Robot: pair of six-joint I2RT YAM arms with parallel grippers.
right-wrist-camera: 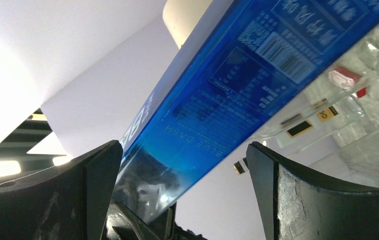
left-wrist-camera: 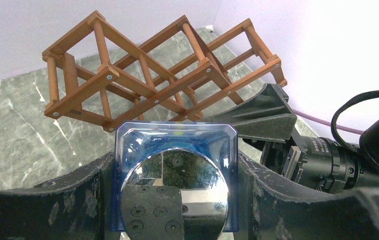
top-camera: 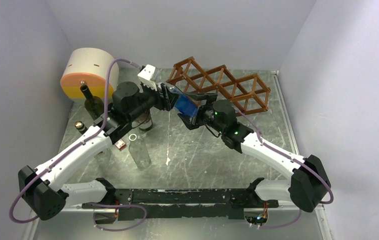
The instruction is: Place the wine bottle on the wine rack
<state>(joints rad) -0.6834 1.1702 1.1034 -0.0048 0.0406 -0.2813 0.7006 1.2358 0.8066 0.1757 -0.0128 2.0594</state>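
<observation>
Carry step: left gripper (left-wrist-camera: 176,167) clamps the blue-labelled wine bottle (right-wrist-camera: 217,95) near the wine rack (left-wrist-camera: 142,75), right gripper (right-wrist-camera: 184,155) straddles it unclenched; next probably needs right closing.

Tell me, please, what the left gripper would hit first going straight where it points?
Probably the wine rack: in the left wrist view it lies straight beyond the blue bottle the left gripper holds. The right gripper, open, flanks that line; depth is unclear.
</observation>
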